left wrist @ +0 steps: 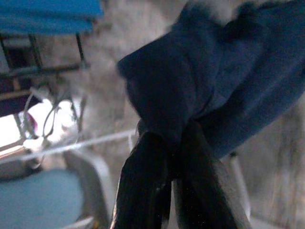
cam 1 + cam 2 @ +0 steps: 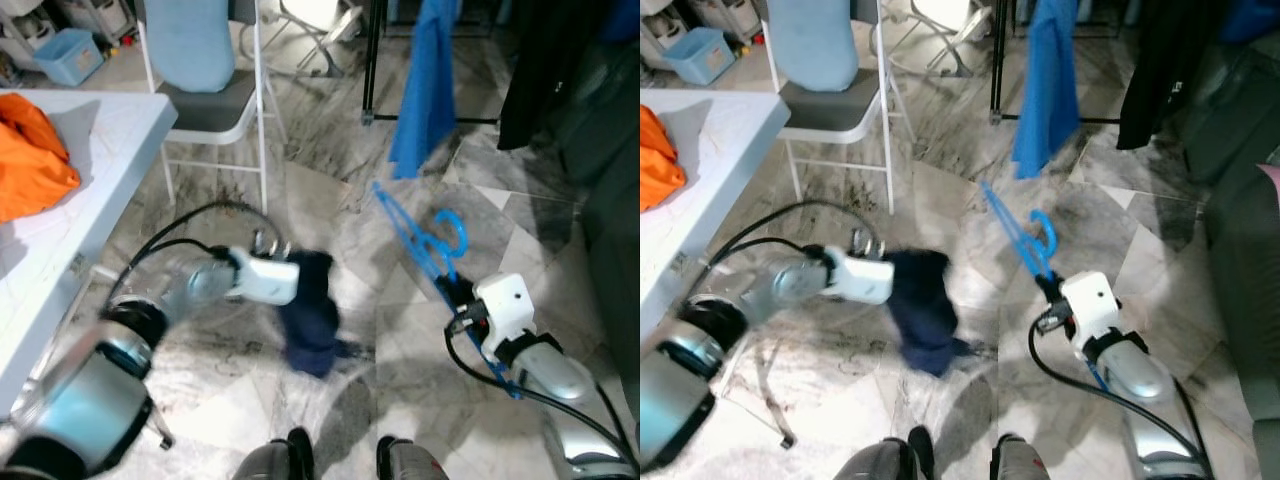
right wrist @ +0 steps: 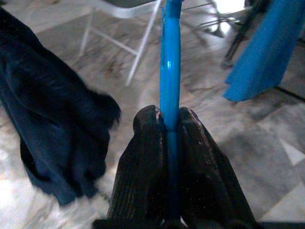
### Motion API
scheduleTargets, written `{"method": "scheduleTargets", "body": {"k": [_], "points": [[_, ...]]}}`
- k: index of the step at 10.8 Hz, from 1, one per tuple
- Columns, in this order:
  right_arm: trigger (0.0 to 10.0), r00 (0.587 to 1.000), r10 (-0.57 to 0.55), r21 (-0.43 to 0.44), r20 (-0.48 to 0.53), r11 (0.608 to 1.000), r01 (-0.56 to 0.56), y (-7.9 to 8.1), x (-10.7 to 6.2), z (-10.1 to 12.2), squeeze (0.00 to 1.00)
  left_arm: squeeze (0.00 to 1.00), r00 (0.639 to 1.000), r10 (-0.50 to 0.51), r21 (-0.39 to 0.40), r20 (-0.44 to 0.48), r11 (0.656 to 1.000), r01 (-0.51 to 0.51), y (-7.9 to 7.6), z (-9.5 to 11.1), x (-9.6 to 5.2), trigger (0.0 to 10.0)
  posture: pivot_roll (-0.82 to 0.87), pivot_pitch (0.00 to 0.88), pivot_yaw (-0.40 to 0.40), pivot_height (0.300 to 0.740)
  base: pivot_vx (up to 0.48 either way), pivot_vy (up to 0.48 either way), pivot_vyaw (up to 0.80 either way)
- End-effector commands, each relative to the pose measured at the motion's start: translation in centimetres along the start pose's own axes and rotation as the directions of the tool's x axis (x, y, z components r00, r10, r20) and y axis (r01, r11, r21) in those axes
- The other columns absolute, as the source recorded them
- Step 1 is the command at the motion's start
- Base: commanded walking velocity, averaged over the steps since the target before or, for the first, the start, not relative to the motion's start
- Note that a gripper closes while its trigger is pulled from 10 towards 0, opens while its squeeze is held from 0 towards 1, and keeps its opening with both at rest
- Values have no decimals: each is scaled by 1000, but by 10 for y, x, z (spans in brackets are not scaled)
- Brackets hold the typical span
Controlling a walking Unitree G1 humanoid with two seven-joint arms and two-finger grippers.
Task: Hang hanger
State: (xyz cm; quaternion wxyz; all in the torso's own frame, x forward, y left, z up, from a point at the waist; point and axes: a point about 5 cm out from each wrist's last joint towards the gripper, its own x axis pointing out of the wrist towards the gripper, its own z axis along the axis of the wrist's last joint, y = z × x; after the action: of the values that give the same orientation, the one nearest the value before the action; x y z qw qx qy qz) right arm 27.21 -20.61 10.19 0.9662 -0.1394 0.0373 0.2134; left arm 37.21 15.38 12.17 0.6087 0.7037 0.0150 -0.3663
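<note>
Floor: grey marble tiles (image 2: 330, 200) under both arms.
Right gripper (image 3: 167, 125): clamped on blue plastic hanger (image 2: 415, 240); light, stiff, slippery.
Left gripper (image 1: 177, 143): pinching limp navy garment (image 2: 310, 310), beside the hanger.

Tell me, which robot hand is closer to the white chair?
Left. The left gripper, clutching a dark blue cloth, is just in front of the white chair. The right gripper, holding the blue hanger, is farther off to its right.
</note>
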Motion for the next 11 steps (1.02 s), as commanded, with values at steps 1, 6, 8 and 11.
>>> {"method": "scheduleTargets", "body": {"k": [1, 6, 8, 11], "points": [[10000, 997, 77, 21, 8, 997, -78, 8, -1, 3, 0, 0, 998, 45, 73, -49, 996, -42, 10, -10, -5, 10000, -95, 262, 115, 740, 0, 0, 0], [10000, 949, 308, 34, -68, 951, -306, 7, -21, 8, 0, 0, 925, 375, -26, -58, 926, -377, 58, -5, -6, 10000, -94, 271, 131, 740, 0, 0, 0], [10000, 947, 315, 39, -67, 949, -313, 11, -17, 9, 0, 0, 922, 384, -84, 55, 922, -379, 62, 11, -3, 10000, -92, 273, 134, 740, 0, 0, 0], [10000, 944, 324, 47, -67, 946, -322, 14, -17, 10, 0, 0, 934, 331, -125, 132, 941, -315, 53, 22, 1, 10000, -90, 278, 139, 740, 0, 0, 0]]}}
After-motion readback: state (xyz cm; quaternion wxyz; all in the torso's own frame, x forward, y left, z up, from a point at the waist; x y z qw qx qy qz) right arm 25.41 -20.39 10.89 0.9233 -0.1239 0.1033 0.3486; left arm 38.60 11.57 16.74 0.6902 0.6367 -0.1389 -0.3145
